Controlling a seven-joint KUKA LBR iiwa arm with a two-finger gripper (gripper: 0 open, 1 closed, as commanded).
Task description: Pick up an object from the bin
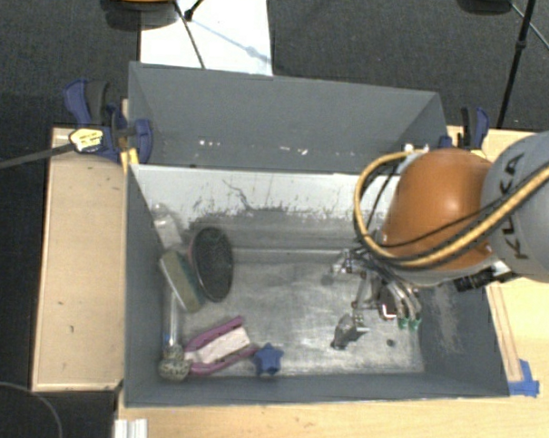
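Approach step. My gripper (350, 330) hung low over bare bin (288, 123) floor, right of centre; I could not tell its opening. Nothing seen held. Nearest candidate was the small blue piece (267, 358) by the front wall, with the pink tool (219, 340) and dark round brush (212, 261) further left. Next move probably needed a shift left.

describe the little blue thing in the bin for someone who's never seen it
In the grey metal bin, look along the wall at the view's bottom, toward the left corner. The small blue piece lies there, just right of the pink and white item; nothing else inside the bin is blue.
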